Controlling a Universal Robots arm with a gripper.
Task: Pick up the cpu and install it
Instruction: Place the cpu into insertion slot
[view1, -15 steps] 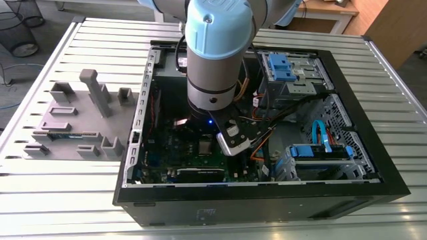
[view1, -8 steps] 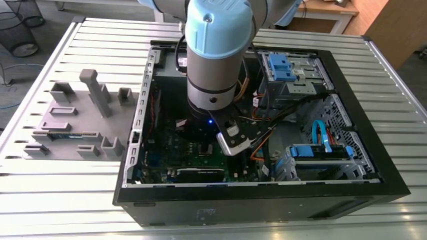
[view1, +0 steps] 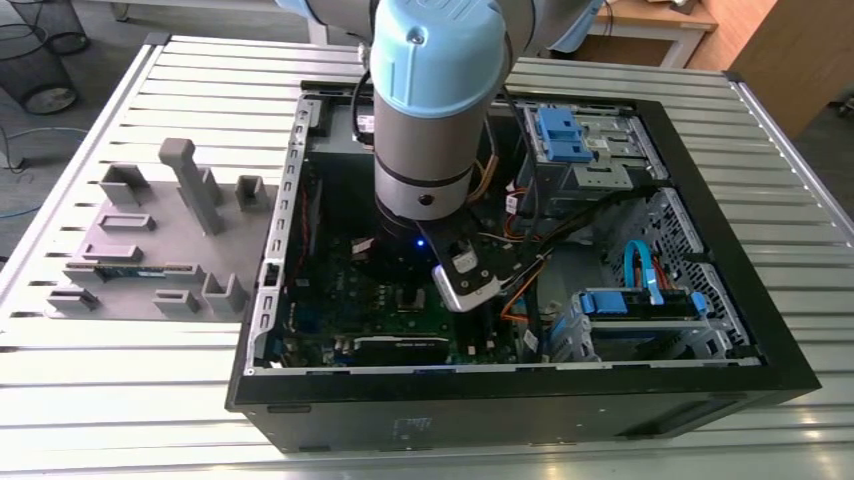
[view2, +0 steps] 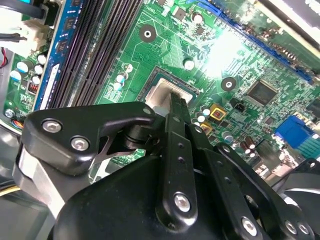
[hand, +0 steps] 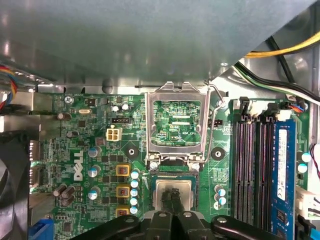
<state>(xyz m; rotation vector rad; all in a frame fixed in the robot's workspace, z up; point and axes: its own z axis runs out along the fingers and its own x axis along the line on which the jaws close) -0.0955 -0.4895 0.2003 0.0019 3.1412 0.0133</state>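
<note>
Slatted metal desk (view1: 120, 400) is carrying an open black computer case (view1: 534, 410), lying on its side near the middle of the exterior view.

Grey-and-blue arm (view1: 427, 110) is coming in from 12 o'clock in the exterior view and reaching down into the case, above the green motherboard (view1: 400, 325).

Grey fixture tray (view1: 147, 245) is sitting on the desk at about 9 o'clock from the case, just beside its wall, with a narrow green memory stick (view1: 134, 270) lying in it.

Blue drive latches (view1: 561, 135) are showing at about 1 o'clock inside the case.

In the first wrist view, the motherboard (hand: 90, 150) is lying below the camera. Black memory slots (hand: 250, 165) are running in parallel beside the socket area.

Socket load plate (hand: 176, 89) is standing hinged open, with bare board showing through its frame. Its wire lever (hand: 212, 125) is lying along one side.

The cpu (hand: 186, 195), silver-topped, is sitting flat in the socket just beside the plate's hinge. It is also showing in the second wrist view (view2: 160, 95).

The tool (hand: 173, 194) is hanging directly over the cpu's middle. Its fingertips (hand: 168, 196) are drawn together with nothing between them, and the tips are meeting the metal top or sitting just above it; I cannot tell which. The second wrist view is showing the tool (view2: 176, 102) end-on, tip at the cpu's edge.
</note>
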